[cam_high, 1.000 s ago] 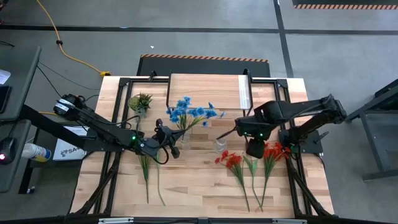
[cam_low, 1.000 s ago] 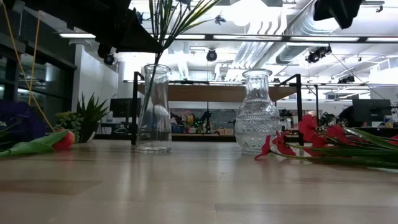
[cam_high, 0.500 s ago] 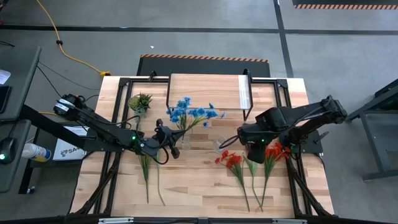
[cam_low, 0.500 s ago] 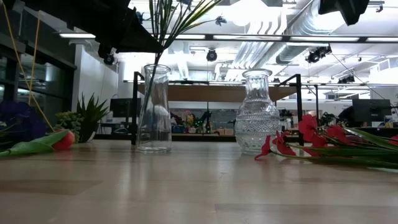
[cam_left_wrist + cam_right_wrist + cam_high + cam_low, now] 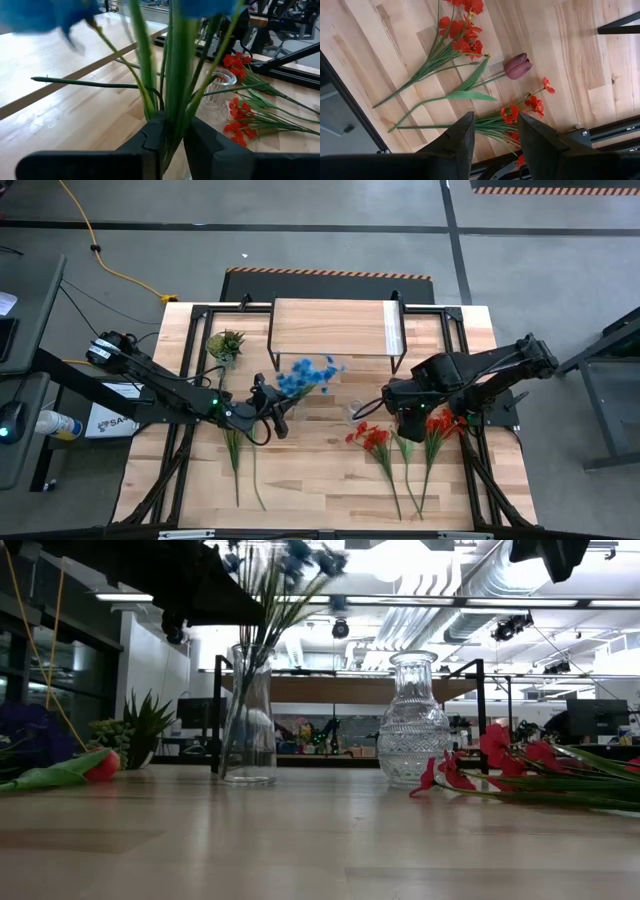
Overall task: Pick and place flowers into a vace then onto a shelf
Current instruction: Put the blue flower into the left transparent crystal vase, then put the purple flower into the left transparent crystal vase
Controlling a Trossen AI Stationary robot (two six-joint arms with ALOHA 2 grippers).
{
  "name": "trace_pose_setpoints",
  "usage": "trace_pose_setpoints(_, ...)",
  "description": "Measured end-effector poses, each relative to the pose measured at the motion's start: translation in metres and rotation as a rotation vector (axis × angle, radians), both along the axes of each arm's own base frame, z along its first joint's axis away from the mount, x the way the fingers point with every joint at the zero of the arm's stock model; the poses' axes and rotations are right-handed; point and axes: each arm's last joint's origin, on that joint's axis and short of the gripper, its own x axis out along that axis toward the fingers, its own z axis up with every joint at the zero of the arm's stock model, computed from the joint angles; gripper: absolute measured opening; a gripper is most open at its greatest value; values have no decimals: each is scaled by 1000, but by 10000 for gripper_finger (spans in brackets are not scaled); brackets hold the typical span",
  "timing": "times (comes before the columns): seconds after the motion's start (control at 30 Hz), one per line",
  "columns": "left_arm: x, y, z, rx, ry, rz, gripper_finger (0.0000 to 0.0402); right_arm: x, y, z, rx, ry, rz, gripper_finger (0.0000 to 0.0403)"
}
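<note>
The left gripper (image 5: 272,408) is over the middle of the desk (image 5: 320,475), just above the tall glass vase (image 5: 248,715). Its fingers (image 5: 202,145) stand slightly apart with the green stems of the blue flowers (image 5: 305,374) between them; whether they press the stems I cannot tell. The stems go down into this vase and the blue blooms lean toward the shelf (image 5: 332,327), which stands at the far edge of the desk.

A second, ribbed vase (image 5: 413,720) stands near the first one, and it has no flower in it.

The right gripper (image 5: 412,418) hangs above the red flowers (image 5: 376,440) lying on the right side of the desk, with fingers apart and nothing between them. A maroon tulip (image 5: 517,66) lies among them. A small green plant (image 5: 225,344) stands near the far left corner.
</note>
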Motion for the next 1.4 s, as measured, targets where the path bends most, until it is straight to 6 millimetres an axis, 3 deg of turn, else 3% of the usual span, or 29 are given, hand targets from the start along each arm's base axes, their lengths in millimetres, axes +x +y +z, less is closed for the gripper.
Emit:
trace_pose_setpoints(0.73,-4,1,0,18,42,-14,99,-1,0,0,-3,6,9,139)
trace_pose_setpoints(1.4,-41,14,17,-45,171,-109,99,-1,0,0,-3,6,5,139)
